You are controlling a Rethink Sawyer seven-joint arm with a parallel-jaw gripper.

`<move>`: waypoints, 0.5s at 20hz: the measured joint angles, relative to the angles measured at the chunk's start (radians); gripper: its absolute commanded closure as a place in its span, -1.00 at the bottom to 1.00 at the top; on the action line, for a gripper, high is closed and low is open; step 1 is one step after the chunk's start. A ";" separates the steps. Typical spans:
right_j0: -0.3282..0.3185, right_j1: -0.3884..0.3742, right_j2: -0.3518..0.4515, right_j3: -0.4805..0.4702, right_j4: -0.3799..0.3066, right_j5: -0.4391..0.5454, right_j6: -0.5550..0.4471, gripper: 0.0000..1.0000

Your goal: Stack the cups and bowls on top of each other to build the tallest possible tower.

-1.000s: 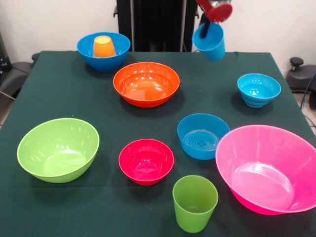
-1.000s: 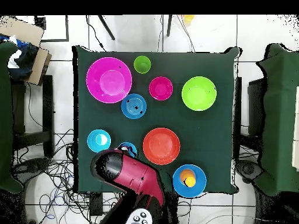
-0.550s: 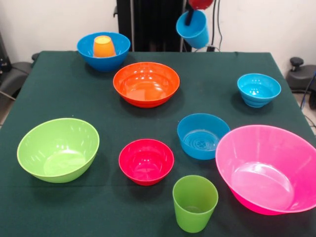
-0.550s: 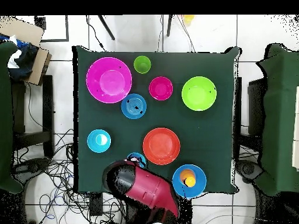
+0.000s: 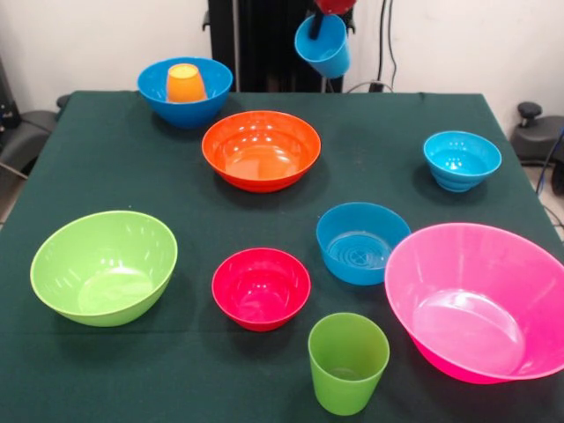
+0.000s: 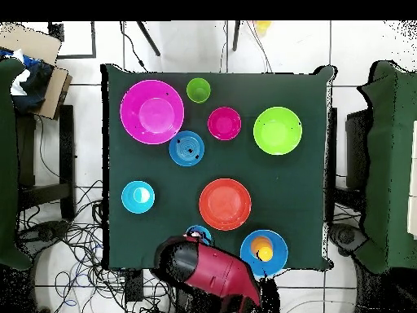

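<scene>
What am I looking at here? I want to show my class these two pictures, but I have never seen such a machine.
It is a robot arm, red and black, at a table with a dark green cloth. One picture looks across the table towards the robot; the other looks straight down from above. The gripper at the arm's end holds a light blue cup tilted in the air, its jaws shut on the rim. On the cloth stand seven bowls: pink, lime green, orange, red, medium blue, turquoise and a large blue bowl with an upside-down orange cup inside. A green cup stands alone.
</scene>
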 measured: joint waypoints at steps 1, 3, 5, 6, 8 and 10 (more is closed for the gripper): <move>-0.004 0.000 0.003 0.003 -0.008 -0.003 0.000 1.00; -0.016 0.000 0.012 0.010 -0.033 -0.012 0.000 1.00; -0.029 0.000 0.018 0.018 -0.055 -0.023 0.000 1.00; -0.037 0.000 0.022 0.023 -0.065 -0.029 0.000 1.00; -0.050 0.000 0.027 0.031 -0.085 -0.042 0.000 1.00; -0.064 -0.002 0.031 0.038 -0.105 -0.054 0.000 1.00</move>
